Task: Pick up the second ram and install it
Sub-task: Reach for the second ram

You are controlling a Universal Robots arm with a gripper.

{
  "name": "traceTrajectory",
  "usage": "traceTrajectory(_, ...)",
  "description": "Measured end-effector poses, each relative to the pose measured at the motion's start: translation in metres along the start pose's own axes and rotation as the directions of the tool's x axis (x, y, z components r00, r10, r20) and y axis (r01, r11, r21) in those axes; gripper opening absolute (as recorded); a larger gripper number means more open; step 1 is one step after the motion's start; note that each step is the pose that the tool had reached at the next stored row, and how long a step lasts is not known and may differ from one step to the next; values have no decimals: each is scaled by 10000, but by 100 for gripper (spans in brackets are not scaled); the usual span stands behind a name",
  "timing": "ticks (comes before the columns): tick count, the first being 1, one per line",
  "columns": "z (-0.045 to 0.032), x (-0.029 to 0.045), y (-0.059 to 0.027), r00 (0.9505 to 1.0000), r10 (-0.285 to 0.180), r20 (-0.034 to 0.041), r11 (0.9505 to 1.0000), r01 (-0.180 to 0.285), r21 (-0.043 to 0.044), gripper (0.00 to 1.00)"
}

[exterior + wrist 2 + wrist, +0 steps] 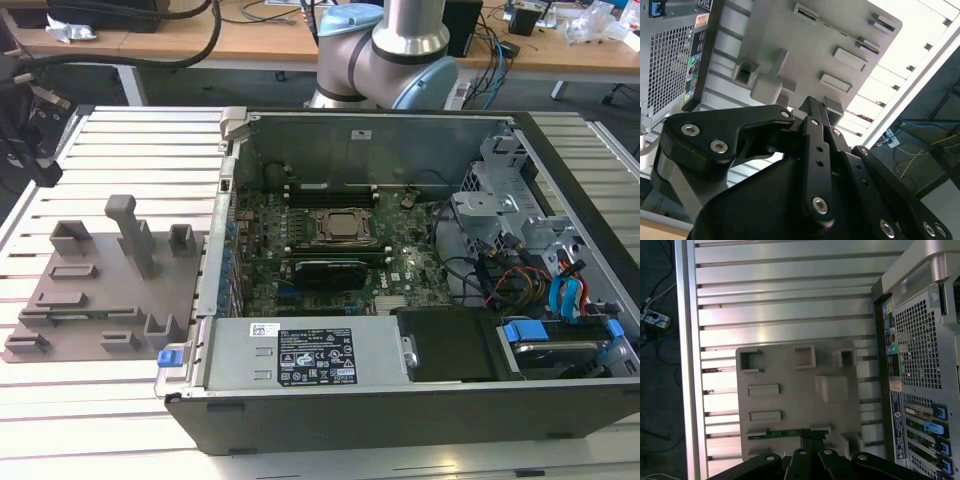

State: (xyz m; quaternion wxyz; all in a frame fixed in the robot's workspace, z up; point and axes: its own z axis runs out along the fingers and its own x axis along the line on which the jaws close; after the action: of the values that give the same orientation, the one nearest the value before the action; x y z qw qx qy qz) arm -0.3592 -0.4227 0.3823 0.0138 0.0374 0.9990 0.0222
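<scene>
The second ram (782, 432), a thin, narrow green strip, sits in a slot along one edge of the grey fixture plate (795, 400). The gripper (812, 434) is over it, fingertips pressed together, holding nothing.

Straight under our gripper (811, 436) we have the grey fixture plate (800, 365), studded with raised blocks (764, 390). Its tall post (125, 225) stands near us on the case side and is the highest snag on the plate. Further that way the computer case (920, 365) wall blocks us. Away from the case we get the slatted table (780, 300), flat and open.
</scene>
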Motion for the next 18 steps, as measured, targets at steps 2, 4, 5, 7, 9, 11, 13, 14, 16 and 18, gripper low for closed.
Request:
traceTrajectory(2,28,-2,-39,10000,0,2,10000,0,-1,10)
traceTrajectory(4,45,-3,-59,10000,0,1,10000,0,0,10)
traceTrajectory(5,55,-3,-71,10000,0,1,10000,0,0,10)
traceTrajectory(7,91,-3,-110,10000,0,0,10000,0,1,10)
traceTrajectory(9,118,-3,-140,10000,0,1,10000,0,0,10)
traceTrajectory(11,149,-2,-167,10000,1,0,10000,-1,1,10)
traceTrajectory(13,181,-2,-191,10000,1,-1,10000,-1,2,10)
traceTrajectory(14,192,-3,-198,10000,1,-1,10000,-1,1,10)
traceTrajectory(16,216,-4,-219,10000,0,1,10000,0,0,10)
traceTrajectory(18,216,-4,-220,10000,1,0,10000,-1,1,10)
